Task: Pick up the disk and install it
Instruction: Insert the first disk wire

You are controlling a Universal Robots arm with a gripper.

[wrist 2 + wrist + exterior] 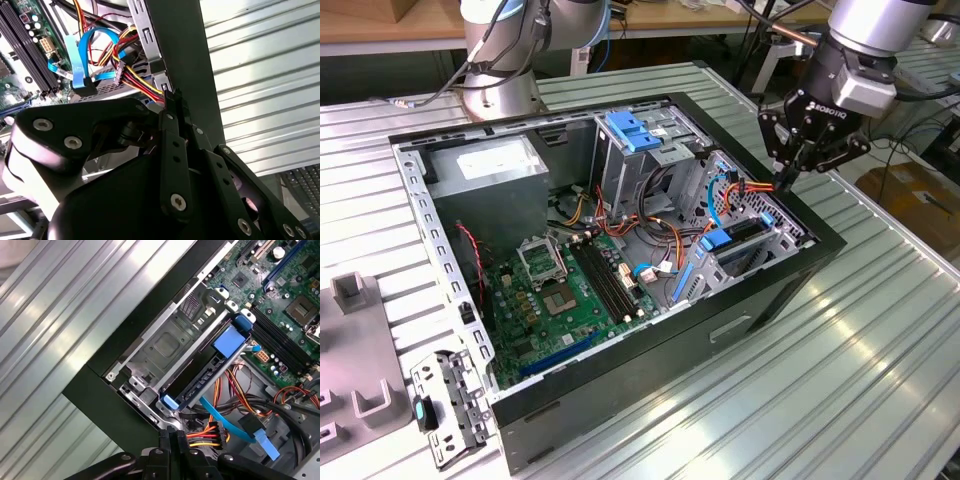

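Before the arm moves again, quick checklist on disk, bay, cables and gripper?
1. Disk in the drive bay: ok, it lies in the bay with blue rails and end tabs showing.
2. Fully seated: cannot tell.
3. Gripper empty: not ok, fingers closed on the power cable bundle, tips at the case edge above the bay.
4. Power cable bundle clear of the gripper: not ok, its connector sits right at the fingertips.
5. Flat blue cable plugged into the disk: cannot tell.

Red, yellow and orange power wires and a flat blue ribbon cable crowded the black gripper, closed beside the blue-railed disk in its grey metal bay.
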